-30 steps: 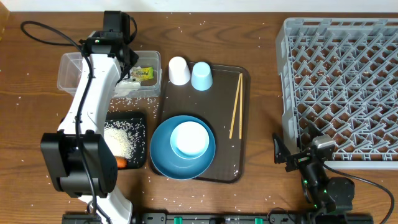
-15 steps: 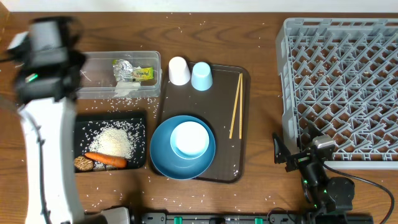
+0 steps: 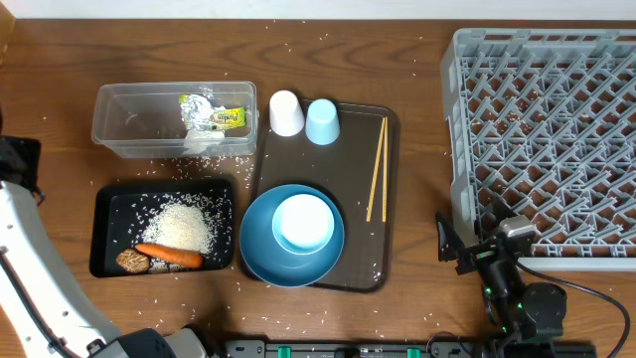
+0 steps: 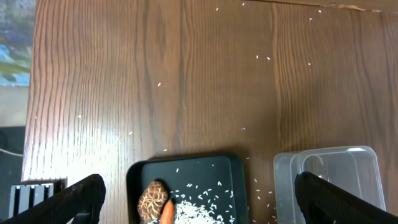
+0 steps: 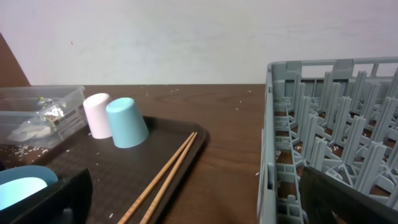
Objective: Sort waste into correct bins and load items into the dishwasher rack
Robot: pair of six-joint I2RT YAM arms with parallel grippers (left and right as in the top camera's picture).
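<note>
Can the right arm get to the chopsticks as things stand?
Probably yes. The chopsticks lie bare on the brown tray's right side, nothing over them. The right arm sits just past that edge, jaws open and facing them. The rack stands beside it, not between.

Tally of what stands on the bench [image 3: 397,60], kind by kind.

From where I stand I count one grey dishwasher rack [image 3: 542,139], one brown serving tray [image 3: 358,249], one blue plate [image 3: 260,254] and one white bowl [image 3: 303,222]. There are two cups, a white-pinkish cup [image 3: 286,112] and a light-blue cup [image 3: 322,121], and two wooden chopsticks [image 3: 377,181]. There are two bins, a clear tub [image 3: 129,124] and a black tray [image 3: 111,224]. For waste: one carrot [image 3: 169,255], one brown lump [image 3: 130,261], one crumpled wrapper [image 3: 211,114], one heap of rice [image 3: 187,224], and scattered grains too many to count.
</note>
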